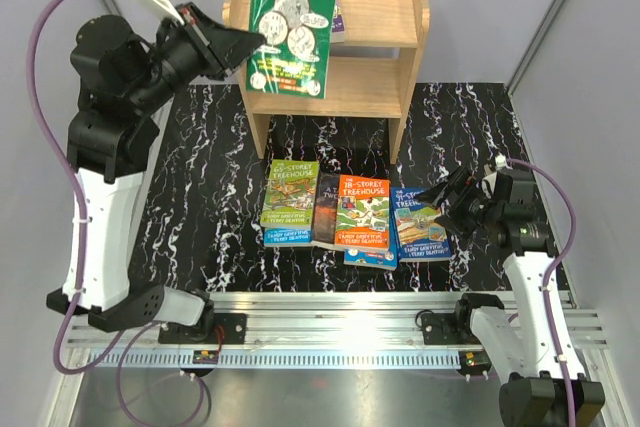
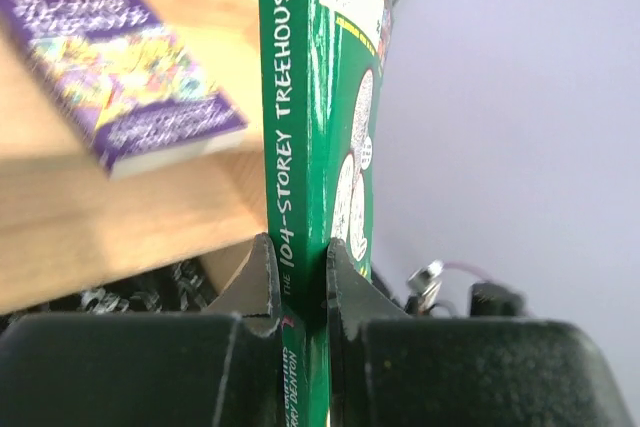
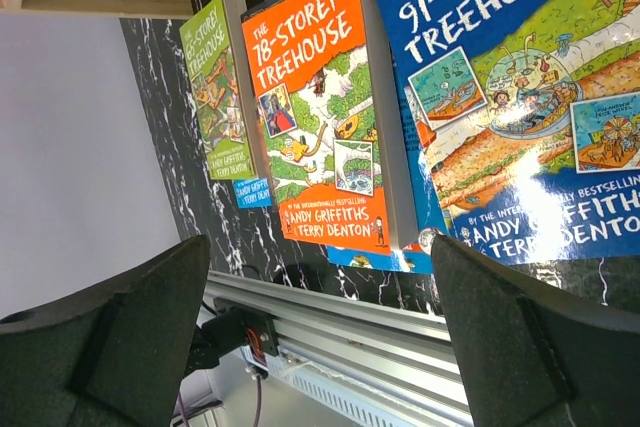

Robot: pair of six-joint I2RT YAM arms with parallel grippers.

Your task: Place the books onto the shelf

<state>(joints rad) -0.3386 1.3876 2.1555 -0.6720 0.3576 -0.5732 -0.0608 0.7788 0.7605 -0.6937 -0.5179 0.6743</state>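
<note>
Black marble-veined table (image 1: 200, 197), pale grey walls close on both sides. One light wooden shelf (image 1: 380, 9) stands at the far edge, with two tiers, solid side panels and a raised rim. One purple book (image 2: 120, 67) lies flat on its top board. My left gripper (image 2: 300, 277) is clamped tight on a glossy green book (image 1: 293, 22), pinching both covers at the spine and holding it upright in the air before the shelf's left half.

Down on the table I count six paperbacks in a row. From the left:
- lime-green book (image 1: 290, 202)
- blue book, poking out beneath the lime-green one
- dark book (image 1: 325, 209)
- orange book (image 1: 362, 209)
- blue book (image 1: 372, 257), poking out beneath the orange one
- third blue book (image 1: 420, 230)

My right gripper (image 3: 320, 247) hangs spread wide, holding nothing, beside that last one. The widest stretch of table lies left of the row.
</note>
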